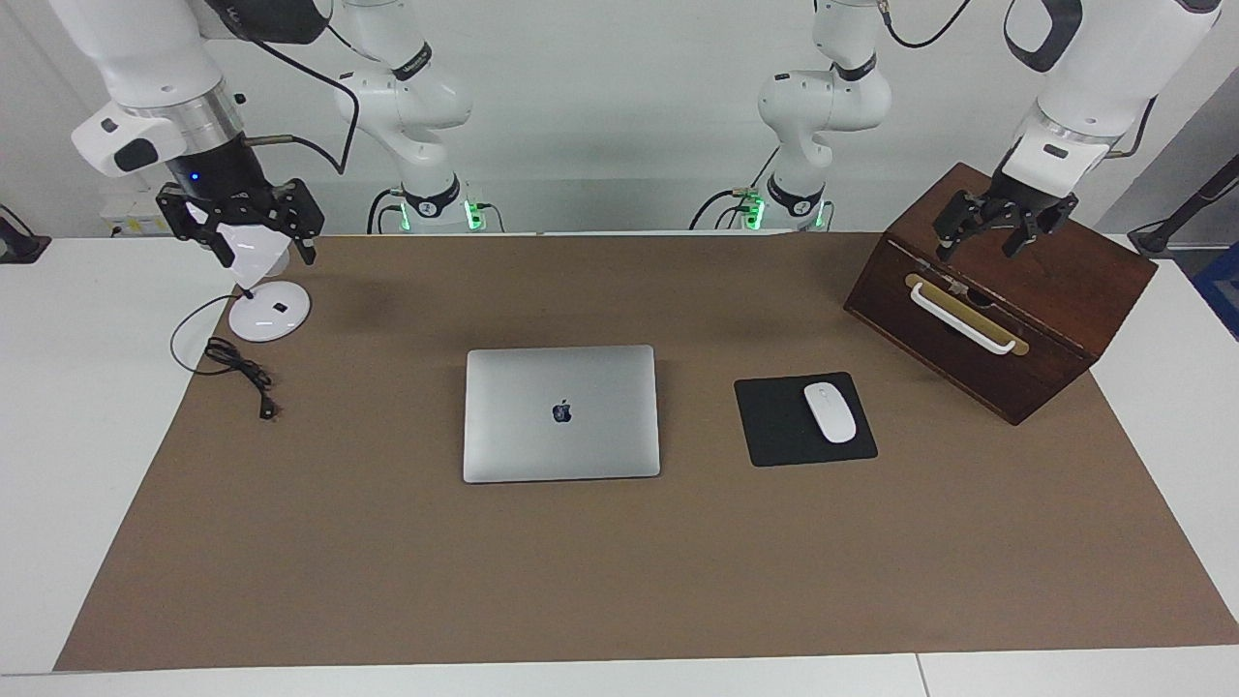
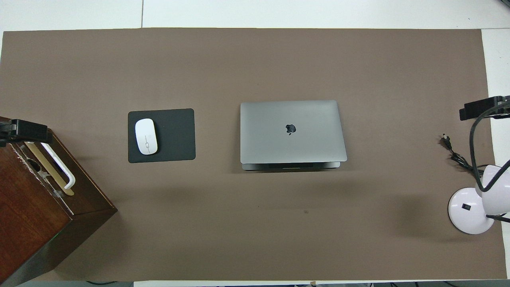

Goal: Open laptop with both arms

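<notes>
- Two white jointed arms hang above the desk (image 1: 77,407), one at each end of the brown mat (image 1: 619,581), and we see neither touching the task's thing.
- We find the left arm's jaws (image 1: 989,235) standing apart, up in the air over the top of the dark brown wooden box (image 1: 1065,290) with its white bar handle (image 1: 963,318).
- We find the right arm's jaws (image 1: 254,254) over the small white desk lamp (image 1: 269,310), whose round base sits directly below them; these jaws are apart.
- The thin silver-grey rectangular laptop (image 1: 561,413) lies flat and closed on the mat, dark logo up, roughly midway between the two sets of jaws and well apart from both, farther from the robots than the box and the lamp.
- Between the laptop and the left arm's jaws we see a square black mouse pad (image 1: 770,436) with an oval white mouse (image 1: 830,412) lying on it; the pad is just beside the laptop without touching it.
- Below the right arm's jaws, a thin black power cord (image 1: 237,373) runs from the lamp's base and lies bunched on the mat toward the right arm's end of the desk.
</notes>
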Tool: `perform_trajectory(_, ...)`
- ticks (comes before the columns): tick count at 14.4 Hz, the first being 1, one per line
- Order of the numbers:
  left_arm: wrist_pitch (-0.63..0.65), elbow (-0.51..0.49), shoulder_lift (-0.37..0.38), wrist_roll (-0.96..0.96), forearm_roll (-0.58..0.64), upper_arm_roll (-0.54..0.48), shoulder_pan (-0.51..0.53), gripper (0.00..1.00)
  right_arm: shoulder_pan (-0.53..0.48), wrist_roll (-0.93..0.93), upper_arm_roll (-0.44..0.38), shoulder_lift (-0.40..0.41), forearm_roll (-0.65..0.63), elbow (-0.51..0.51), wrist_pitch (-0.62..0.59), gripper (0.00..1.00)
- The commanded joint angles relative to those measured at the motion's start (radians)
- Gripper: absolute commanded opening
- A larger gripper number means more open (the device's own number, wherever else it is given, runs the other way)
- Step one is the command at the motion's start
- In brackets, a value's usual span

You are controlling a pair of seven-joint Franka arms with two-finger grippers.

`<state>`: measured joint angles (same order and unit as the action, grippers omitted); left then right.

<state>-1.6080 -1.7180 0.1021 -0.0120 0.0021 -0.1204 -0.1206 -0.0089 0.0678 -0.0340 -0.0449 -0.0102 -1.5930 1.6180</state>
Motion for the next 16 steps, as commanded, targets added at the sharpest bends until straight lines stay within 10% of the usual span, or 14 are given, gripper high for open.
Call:
perform_trajectory(1,0.026,0.031,-0.018,-0.016,-0.020,0.004,0.015,1.00,-0.019,0.007,0.011,-0.012,-0.008,-0.022,0.025,1.00)
perform_trajectory(16,0.016,0.031,-0.016,-0.019,-0.017,0.005,0.015,1.00,-0.029,0.018,0.011,-0.010,-0.008,-0.021,0.037,1.00)
